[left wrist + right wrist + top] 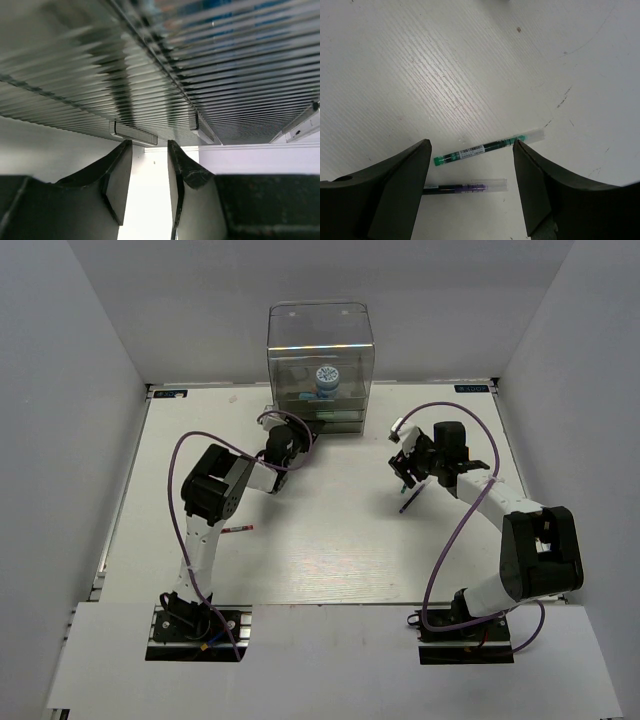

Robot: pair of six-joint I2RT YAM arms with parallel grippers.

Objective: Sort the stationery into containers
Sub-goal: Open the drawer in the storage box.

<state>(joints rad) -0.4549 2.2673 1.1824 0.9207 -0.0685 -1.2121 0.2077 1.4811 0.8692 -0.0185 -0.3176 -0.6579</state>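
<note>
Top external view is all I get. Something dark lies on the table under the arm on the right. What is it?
Observer: The right wrist camera shows two pens there, a green pen and a purple pen, each with a clear end. They lie flat below the open right gripper.
Operator: Is the other arm holding anything, up by the drawers?
Observer: No. In the left wrist view the left gripper is empty, with its fingers a little apart. It sits close to the ribbed front of the drawer unit, near a handle.

blue-white patterned tub [327, 378]; green pen [487, 146]; purple pen [467, 188]
</note>
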